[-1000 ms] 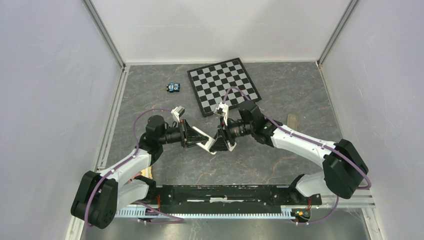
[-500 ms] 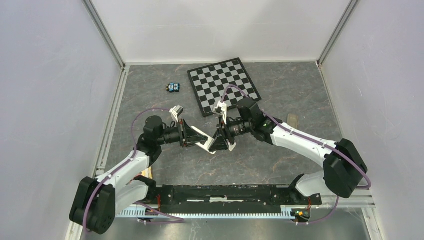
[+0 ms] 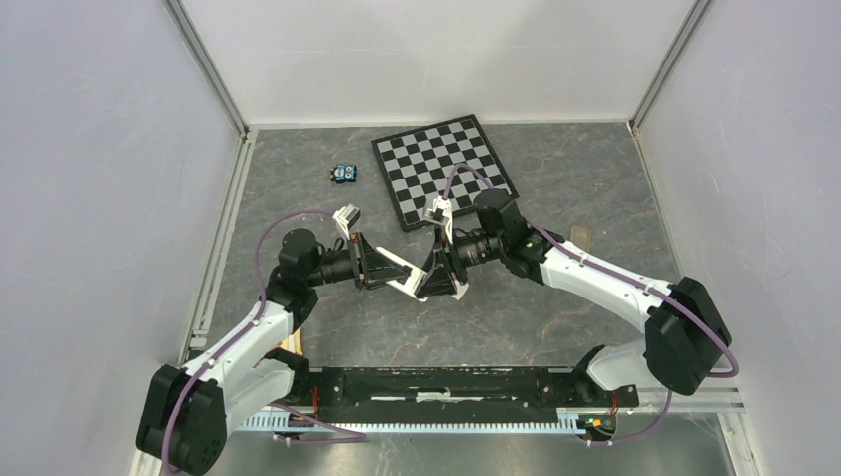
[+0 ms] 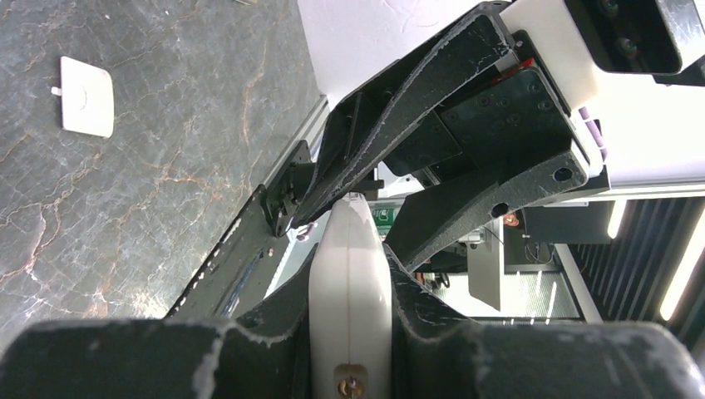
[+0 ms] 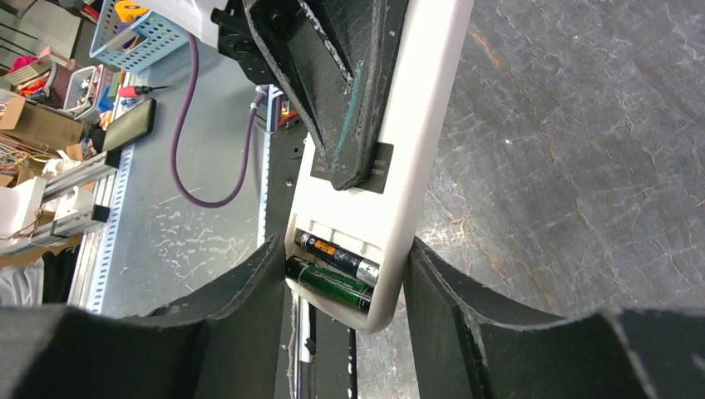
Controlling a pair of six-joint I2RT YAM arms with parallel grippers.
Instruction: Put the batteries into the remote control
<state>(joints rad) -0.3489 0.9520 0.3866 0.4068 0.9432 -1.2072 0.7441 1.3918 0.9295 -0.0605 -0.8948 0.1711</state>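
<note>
**Hidden or unclear.** The remote control [image 5: 420,125] is held between the two grippers over the middle of the table [image 3: 555,317]. The overhead view shows it only as a white sliver where the arms meet, and the left wrist view shows it edge-on. Its button face is visible in no view. A tan object [image 3: 580,236] on the right is partly covered by the right arm and cannot be identified. A small blue item [image 3: 345,173] at the far left is too small to make out.

**Grip state.** The left gripper [image 4: 349,266] is clamped on the remote control, one finger on each flat face. The right gripper [image 5: 345,249] has its fingers half spread on either side of the battery end, apparently close against both long edges. Whether they press on it cannot be told.

**Counts.**
- One remote control, with the compartment in its back open.
- Two batteries [image 5: 339,258] — both lying side by side in that compartment.
- One small white plate with a tab [image 4: 86,96] — flat on the table, well apart from the grippers.
- One checkerboard [image 3: 444,171], at the far side.
</note>
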